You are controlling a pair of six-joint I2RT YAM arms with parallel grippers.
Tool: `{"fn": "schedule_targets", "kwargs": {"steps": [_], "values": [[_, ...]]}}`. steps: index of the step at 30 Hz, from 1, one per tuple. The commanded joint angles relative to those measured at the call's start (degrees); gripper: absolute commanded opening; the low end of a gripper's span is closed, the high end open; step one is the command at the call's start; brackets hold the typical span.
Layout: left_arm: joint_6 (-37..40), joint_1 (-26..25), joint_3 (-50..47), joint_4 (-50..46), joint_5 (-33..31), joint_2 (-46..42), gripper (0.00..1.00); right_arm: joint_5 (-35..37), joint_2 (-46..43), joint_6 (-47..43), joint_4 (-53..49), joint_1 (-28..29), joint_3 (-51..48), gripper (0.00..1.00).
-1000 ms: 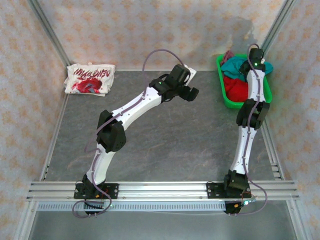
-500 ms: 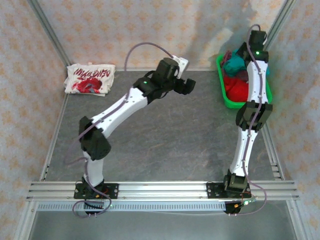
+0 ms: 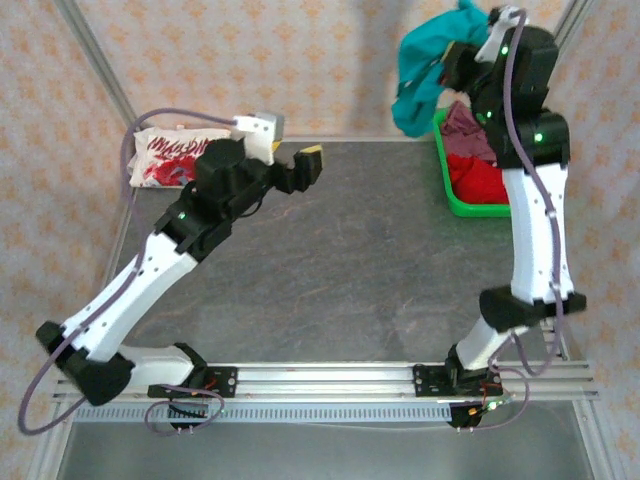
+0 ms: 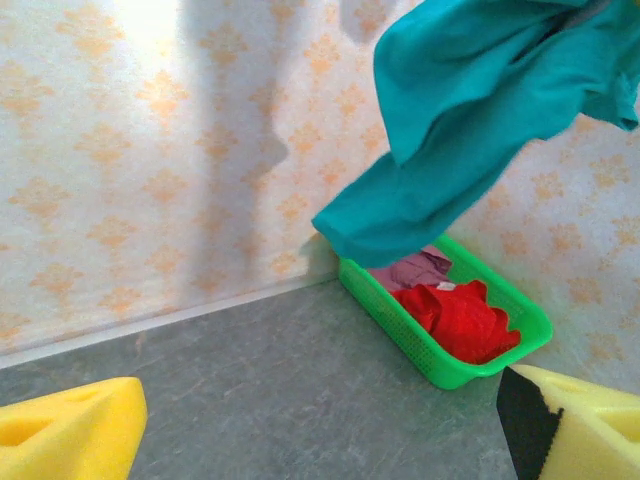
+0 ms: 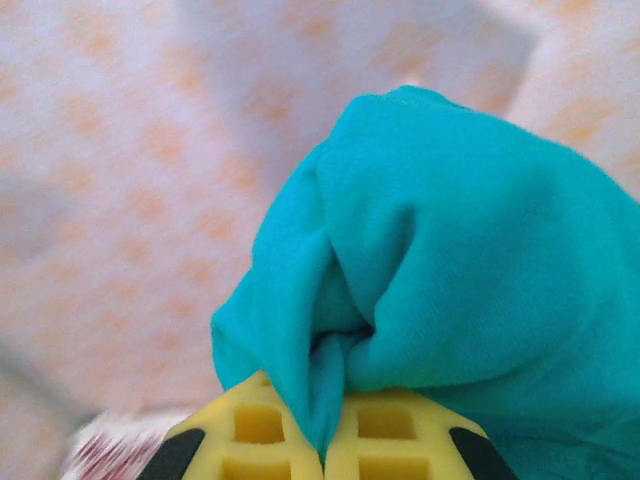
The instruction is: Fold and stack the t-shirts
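Change noted: a second ago the right tool [image 5: 325,440] was down in the green basket [image 3: 455,198]. It now stands high above it, clamped on a bunch of the teal t-shirt [image 3: 420,80]. The left tool [image 4: 322,428] has drawn back leftward, pads spread wide, holding nothing.

Finding: extraction looks done; laying out is not yet begun. The teal t-shirt hangs crumpled and twisted, clear of the basket (no lettering visible). The red tee [image 3: 480,175] and mauve tee [image 3: 465,125] sit in the basket. The white printed tee [image 3: 175,155] lies folded at the far-left corner of the surface [image 3: 350,260].
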Motion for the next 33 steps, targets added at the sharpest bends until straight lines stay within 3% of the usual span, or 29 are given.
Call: {"fn": "schedule_targets", "kwargs": {"steps": [1,4,8,9,10,13,17,22,26,29,33], "values": [[-0.13,2.25,-7.08,3.28,-1.91,-5.99,0.92,-9.01,-8.53,5.14,10.60,4.82,-17.75,0.00],[-0.43,4.35,-12.90,1.80,-1.52,-9.40,0.92,-9.15,-14.98,13.22,22.38,7.49,-36.10,0.00],[0.37,5.80,-20.75,2.01,-2.65,-11.22,0.92,-9.00,-13.73,24.39,34.17,7.89,-54.04,0.24],[0.27,6.48,-22.93,2.79,-2.70,-10.95,0.92,-7.71,-11.36,24.79,34.38,7.86,-56.07,0.36],[0.18,7.08,-24.84,3.42,-2.59,-10.19,0.92,-5.91,-8.51,24.22,32.26,7.89,-56.44,0.43],[0.11,8.19,-27.20,2.85,-0.24,-5.62,0.92,-1.86,-1.64,20.26,25.45,7.62,-55.05,0.50],[1.44,7.73,-27.47,1.14,6.18,1.39,0.91,-1.35,0.13,17.99,24.14,6.92,-57.52,0.52],[3.32,5.52,-29.29,3.92,7.00,8.20,0.91,-2.68,1.65,15.14,23.48,5.96,-60.53,0.54],[4.20,5.59,-26.01,4.77,4.06,15.67,0.87,-4.03,5.29,14.01,23.17,5.26,-60.16,0.55],[4.58,5.56,-21.86,6.85,6.20,21.13,0.82,-4.31,8.55,13.94,21.28,5.27,-58.16,0.56],[4.22,4.11,-16.14,8.84,9.15,28.60,0.81,0.86,11.32,14.95,18.94,4.35,-58.07,0.60]]}}
